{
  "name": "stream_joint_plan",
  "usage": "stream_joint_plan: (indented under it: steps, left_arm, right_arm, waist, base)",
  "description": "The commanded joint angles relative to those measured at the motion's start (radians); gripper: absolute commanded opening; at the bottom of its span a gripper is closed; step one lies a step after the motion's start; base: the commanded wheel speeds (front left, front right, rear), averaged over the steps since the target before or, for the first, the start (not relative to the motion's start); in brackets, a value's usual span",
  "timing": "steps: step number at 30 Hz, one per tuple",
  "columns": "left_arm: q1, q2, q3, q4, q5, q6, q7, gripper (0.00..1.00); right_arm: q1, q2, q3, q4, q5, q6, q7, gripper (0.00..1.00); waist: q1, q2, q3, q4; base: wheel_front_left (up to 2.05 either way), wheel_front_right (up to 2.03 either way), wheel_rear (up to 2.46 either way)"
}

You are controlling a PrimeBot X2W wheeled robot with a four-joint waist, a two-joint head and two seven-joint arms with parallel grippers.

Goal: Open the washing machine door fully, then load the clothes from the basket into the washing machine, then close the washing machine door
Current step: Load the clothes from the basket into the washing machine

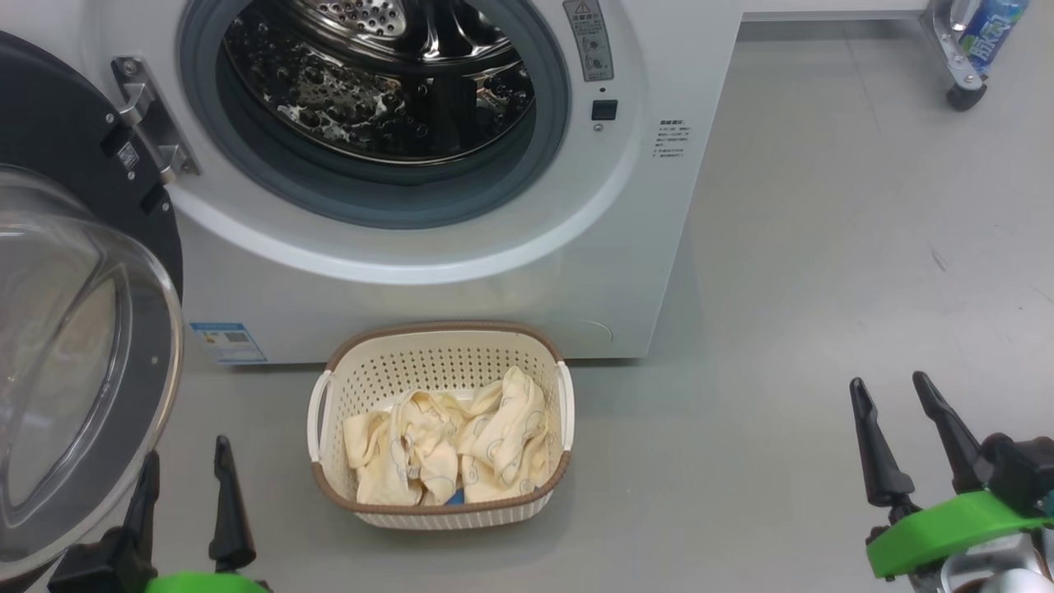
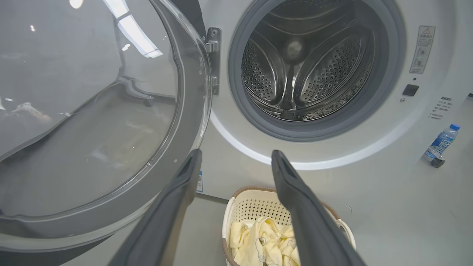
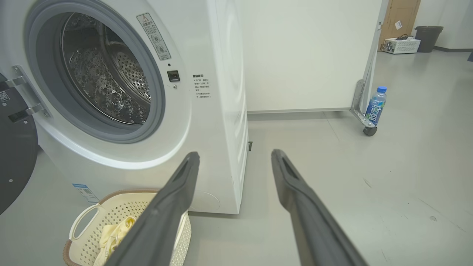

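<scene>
The white washing machine (image 1: 428, 305) (image 2: 236, 166) (image 3: 218, 122) has its steel drum showing. Its door (image 1: 74, 362) (image 2: 92, 122) (image 3: 14, 147), black-rimmed with a clear glass bowl, is swung wide to the left. On the floor in front stands the cream basket (image 1: 440, 511) (image 2: 255, 208) (image 3: 114, 210) holding pale yellow clothes (image 1: 449, 449) (image 2: 258, 244) (image 3: 111, 236). My left gripper (image 1: 186, 465) (image 2: 236, 157) hangs open at the lower left, beside the door and left of the basket. My right gripper (image 1: 892, 389) (image 3: 235, 157) is open over bare floor, far right of the basket. Both are empty.
A blue-capped plastic bottle (image 1: 992, 33) (image 2: 441, 142) (image 3: 375, 105) stands by a caster of a white panel (image 3: 310, 55) to the machine's right. Grey floor (image 1: 823, 288) stretches to the right of the machine and basket.
</scene>
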Motion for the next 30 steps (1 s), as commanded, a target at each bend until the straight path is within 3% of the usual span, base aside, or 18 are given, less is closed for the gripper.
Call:
stream_joint_plan:
  steps: [1, 15, 30]
  left_arm:
    - [-0.048, 0.012, 0.035, -0.024, -0.004, 0.007, -0.012, 1.0]
    - [-0.095, 0.02, -0.012, -0.034, 0.013, -0.017, -0.002, 1.0]
    - [-0.456, 0.033, -0.063, 0.104, 0.032, -0.098, 0.062, 1.0]
  right_arm:
    - [-0.043, -0.018, 0.014, -0.027, 0.0, 0.001, -0.014, 1.0]
    - [-0.051, -0.009, 0.024, -0.032, 0.002, 0.001, -0.025, 1.0]
    - [-0.14, 0.007, 0.056, -0.051, 0.001, 0.001, -0.045, 1.0]
  waist:
    - [-0.0001, 0.0, -0.001, -0.001]
    - [-0.0001, 0.0, 0.045, -0.02]
    - [-0.0001, 0.0, 0.239, -0.076]
  base:
    - [0.0, 0.0, 0.0]
    - [0.0, 0.0, 0.0]
    - [0.0, 0.0, 0.0]
